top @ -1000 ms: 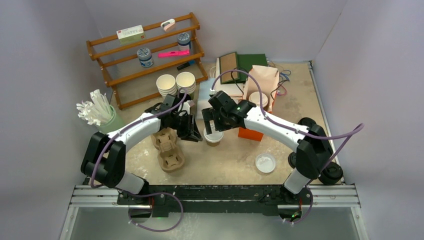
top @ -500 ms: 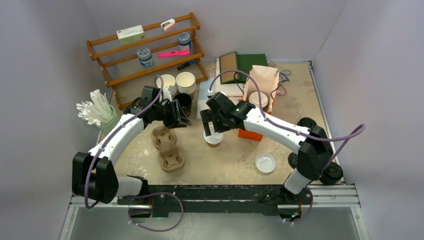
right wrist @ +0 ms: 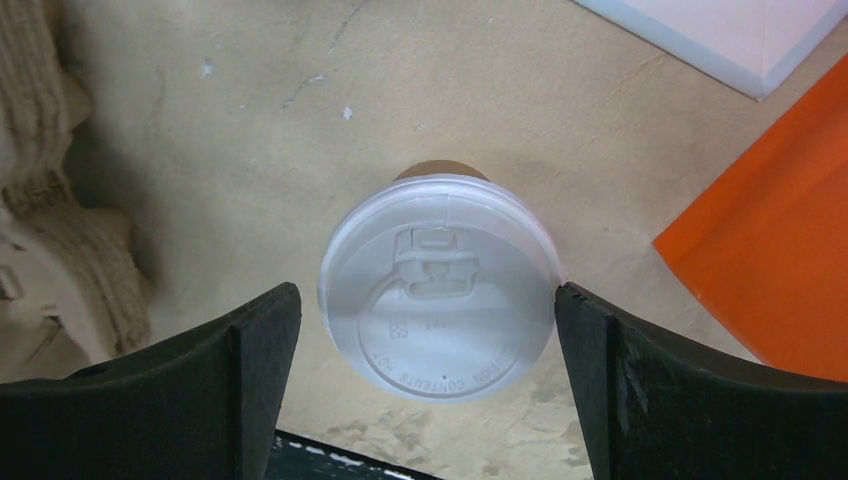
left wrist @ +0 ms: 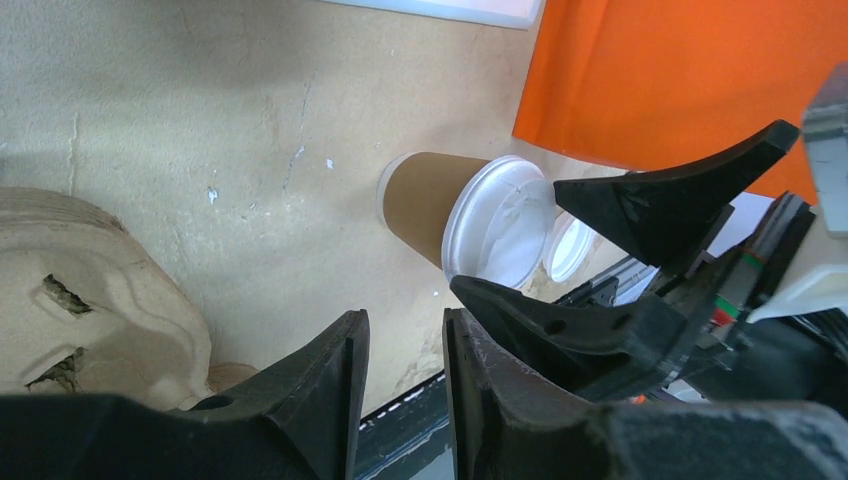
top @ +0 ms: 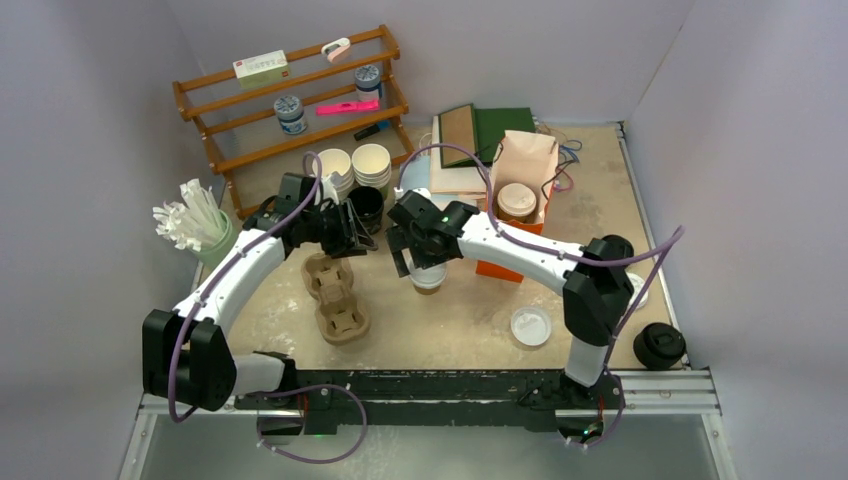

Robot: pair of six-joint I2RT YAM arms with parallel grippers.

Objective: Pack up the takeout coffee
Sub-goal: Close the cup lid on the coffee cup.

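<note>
- Right wrist view: the takeout coffee [right wrist: 440, 290], a kraft cup with its white lid on, stands upright mid-worktop.
- Right gripper [right wrist: 425, 298]: jaws fully apart, one on each side of the lid. It grips nothing.
- Left gripper [left wrist: 402, 330]: jaws narrowly apart and empty, poised above the far end of the pulp carrier [top: 335, 295].
- Progress, as judged: lidding is complete and packing is not. The carrier's visible sockets are unfilled.
- A second brown cup [top: 517, 200] stands in the paper bag [top: 527, 155] near the far edge; whether it is lidded cannot be told.
- A loose white lid [top: 530, 325] lies toward the near edge.
- Obstructions: the orange box [right wrist: 770, 270] sits just right of the cup, and the left gripper is close to the carrier.
</note>
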